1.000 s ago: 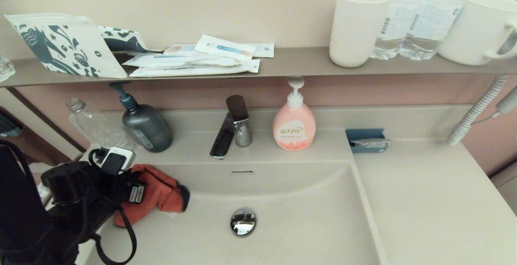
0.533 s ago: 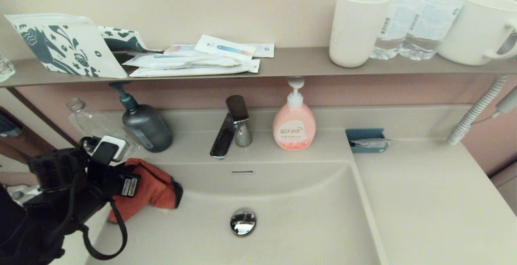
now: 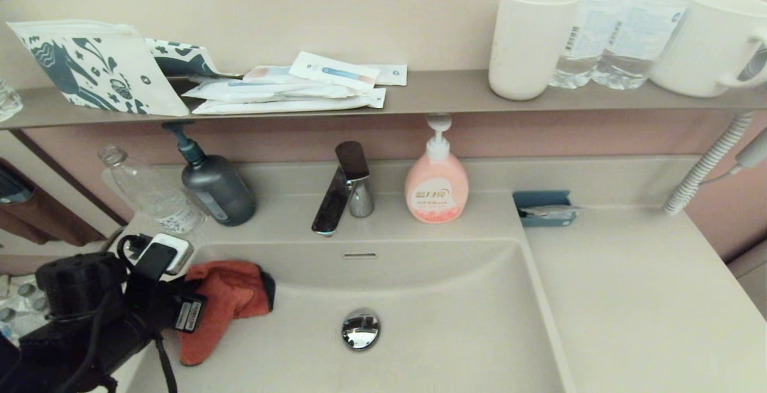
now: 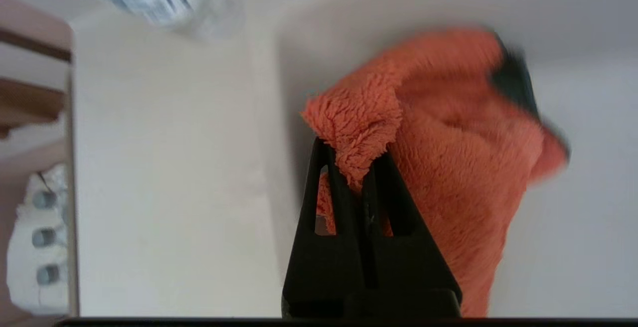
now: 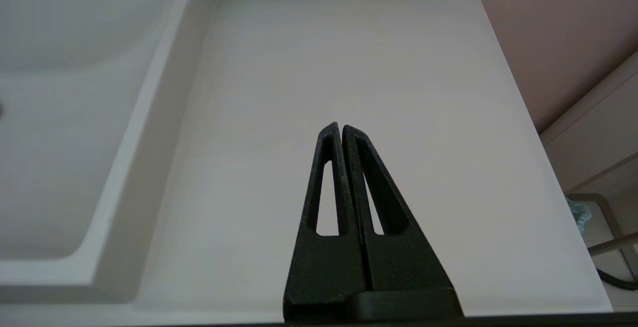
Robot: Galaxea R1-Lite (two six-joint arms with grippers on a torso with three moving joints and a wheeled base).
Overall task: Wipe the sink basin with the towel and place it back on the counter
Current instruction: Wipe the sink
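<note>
The orange-red towel (image 3: 225, 300) lies against the left wall of the beige sink basin (image 3: 443, 333), left of the chrome drain plug (image 3: 360, 328). My left gripper (image 4: 351, 152) is shut on a fold of the towel (image 4: 448, 167), and its wrist (image 3: 114, 303) hangs over the basin's left rim. Its fingertips are hidden in the head view. Parked over the beige counter (image 5: 349, 68) to the right of the basin, my right gripper (image 5: 341, 128) is shut with nothing in it and does not show in the head view.
A tap (image 3: 341, 192), a grey pump bottle (image 3: 216, 186), a clear bottle (image 3: 150, 192) and a pink soap bottle (image 3: 436, 183) stand behind the basin. A teal dish (image 3: 544, 207) sits at the counter's back. Above, the shelf (image 3: 431, 93) carries cups, water bottles and packets.
My left gripper has drawn the towel back toward the near side along the basin's left wall; the towel now lies lower and stretches further down the slope. The right arm is still.
</note>
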